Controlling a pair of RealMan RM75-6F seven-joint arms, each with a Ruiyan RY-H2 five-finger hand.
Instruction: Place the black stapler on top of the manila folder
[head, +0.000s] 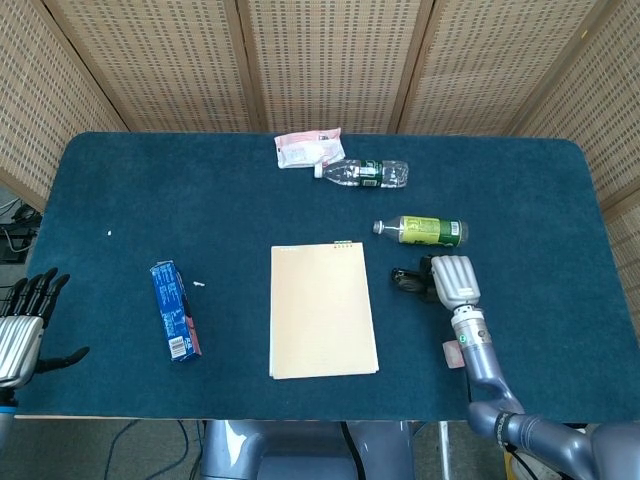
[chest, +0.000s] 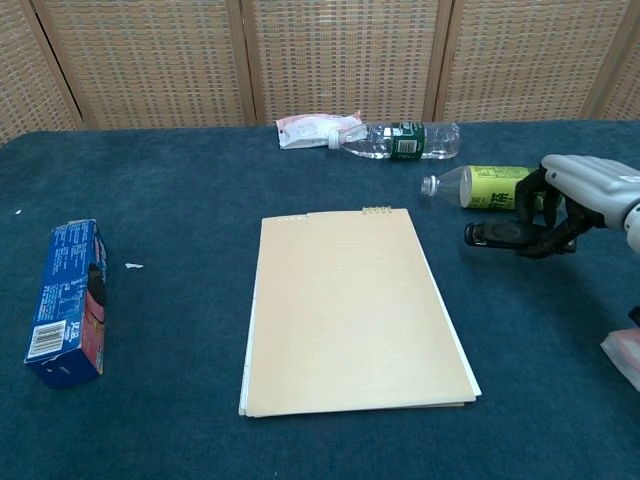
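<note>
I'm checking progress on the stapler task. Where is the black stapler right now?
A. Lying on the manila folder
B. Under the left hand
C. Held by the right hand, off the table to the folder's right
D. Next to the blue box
C: in the chest view the right hand grips the black stapler clear of the cloth, right of the manila folder.

Two plastic bottles: one clear bottle with a dark green label (head: 362, 173), one with a yellow-green label (head: 422, 231). One black stapler (chest: 505, 234), one tan manila folder (head: 322, 310), one blue cardboard box (head: 175, 310), two pink-and-white packets (head: 308, 148).
</note>
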